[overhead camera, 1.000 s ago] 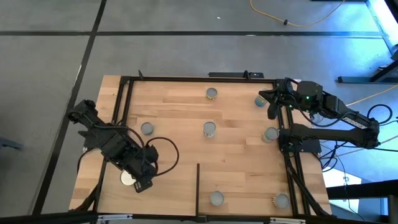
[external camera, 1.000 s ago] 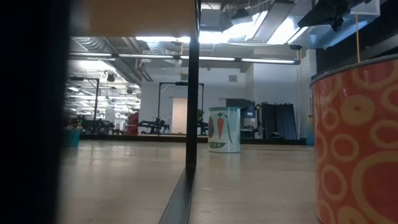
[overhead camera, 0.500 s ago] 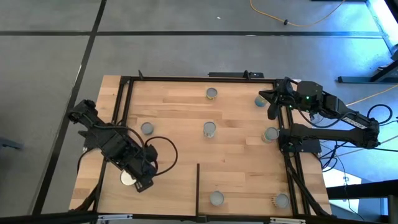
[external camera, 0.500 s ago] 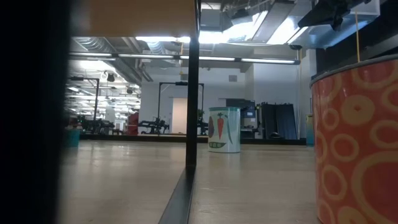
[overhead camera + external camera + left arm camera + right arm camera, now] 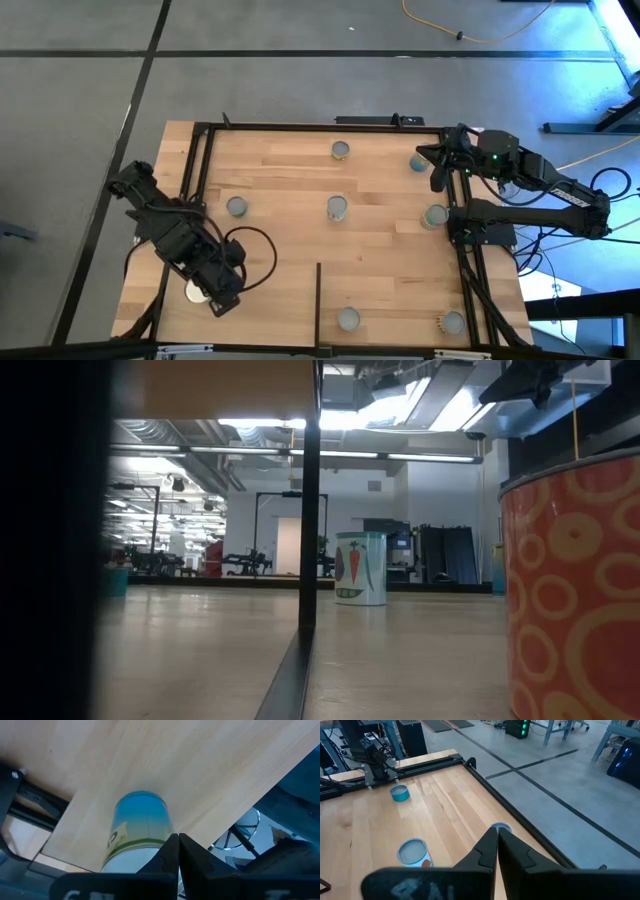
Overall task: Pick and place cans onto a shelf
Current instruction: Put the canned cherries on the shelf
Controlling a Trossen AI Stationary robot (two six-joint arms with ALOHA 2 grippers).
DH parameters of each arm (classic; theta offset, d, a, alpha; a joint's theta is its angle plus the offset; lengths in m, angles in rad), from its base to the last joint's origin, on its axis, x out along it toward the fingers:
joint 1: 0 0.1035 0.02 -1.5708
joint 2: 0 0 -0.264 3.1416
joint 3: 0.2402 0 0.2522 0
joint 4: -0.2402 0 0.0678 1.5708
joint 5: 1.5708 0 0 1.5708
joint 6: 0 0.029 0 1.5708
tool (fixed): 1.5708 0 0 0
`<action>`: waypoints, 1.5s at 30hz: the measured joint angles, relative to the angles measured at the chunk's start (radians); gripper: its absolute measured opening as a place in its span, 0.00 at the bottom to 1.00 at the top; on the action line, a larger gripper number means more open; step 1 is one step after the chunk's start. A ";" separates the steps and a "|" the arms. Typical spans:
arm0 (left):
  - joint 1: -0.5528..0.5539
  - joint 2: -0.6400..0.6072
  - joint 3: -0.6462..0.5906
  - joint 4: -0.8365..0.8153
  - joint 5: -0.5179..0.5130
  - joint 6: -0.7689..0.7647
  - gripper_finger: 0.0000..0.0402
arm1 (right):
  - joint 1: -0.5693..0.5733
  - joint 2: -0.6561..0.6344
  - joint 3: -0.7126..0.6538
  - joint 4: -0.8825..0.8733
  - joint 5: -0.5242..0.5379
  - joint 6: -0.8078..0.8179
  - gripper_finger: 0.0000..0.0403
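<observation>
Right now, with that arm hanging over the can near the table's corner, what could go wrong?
The left end effector is shut on the blue can's rim. It cannot grasp like that, and pushing down could tip the can. That can stands close to the table edge, so a nudge might send it off. The right end effector waits near another can it could bump.

Seven cans stand upright and well apart on the planked top: one at the far edge point(image 5: 340, 150), one centre point(image 5: 337, 207), one left of it point(image 5: 236, 207), two by the right rail point(image 5: 417, 162) point(image 5: 435, 215), two near the front point(image 5: 347, 319) point(image 5: 452, 322) (silver-grey tops). A blue-sided can point(image 5: 140, 832) is held in the air by the left gripper near the left corner.
</observation>
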 joint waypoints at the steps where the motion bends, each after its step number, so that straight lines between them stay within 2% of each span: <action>1: -0.006 0.000 0.000 0.000 0.001 -0.011 0.00 | 0.000 0.000 0.000 0.006 0.000 0.000 0.04; 18: -0.113 0.000 0.000 0.007 0.010 -0.178 0.00 | 0.000 0.000 0.000 0.077 -0.001 -0.003 0.04; 25: -0.076 -0.002 0.026 0.001 -0.044 -0.106 0.00 | 0.000 0.000 0.000 0.077 -0.001 0.001 0.04; 30: -0.046 -0.010 0.051 -0.028 -0.100 -0.114 0.00 | 0.000 0.000 0.000 0.077 -0.001 0.002 0.04; 41: -0.057 -0.018 -0.047 -0.026 -0.102 -0.311 0.00 | 0.000 0.002 0.000 0.077 -0.001 0.001 0.04; 45: -0.063 -0.055 -0.076 -0.027 -0.134 -0.388 0.00 | 0.000 0.002 0.000 0.080 -0.001 0.000 0.04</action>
